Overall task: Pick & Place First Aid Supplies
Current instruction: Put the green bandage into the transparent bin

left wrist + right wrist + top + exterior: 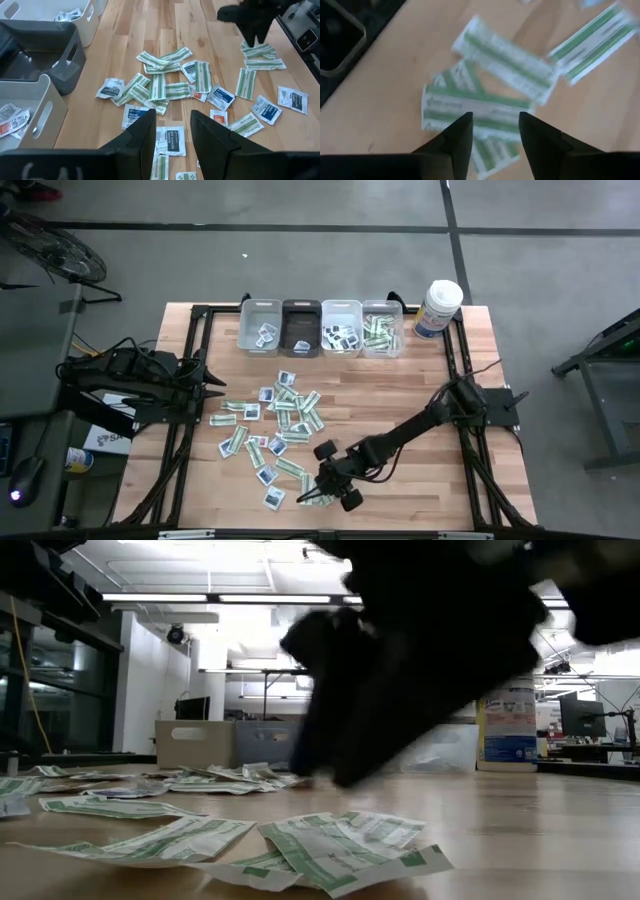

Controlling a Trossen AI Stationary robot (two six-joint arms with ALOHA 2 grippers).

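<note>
The first aid supplies [280, 415] lie strewn over the middle of the wooden table: narrow green-and-white strips and squarish white packets with blue marks. A few green-and-white strips [475, 112] lie flat and overlapping near the table's near edge. My right gripper [495, 132] hangs open just over them, slanting down, also seen in the high view [315, 490]. Whether its fingers touch a strip, I cannot tell. My left gripper [172, 132] waits open at the table's left [218, 386], above the table, with nothing between its fingers.
Four small bins [262, 327] stand in a row at the far edge; the packets inside them include green strips in the rightmost one [382, 330]. A white canister [438, 308] with a blue label stands at the far right. Bare wood lies right of the packets.
</note>
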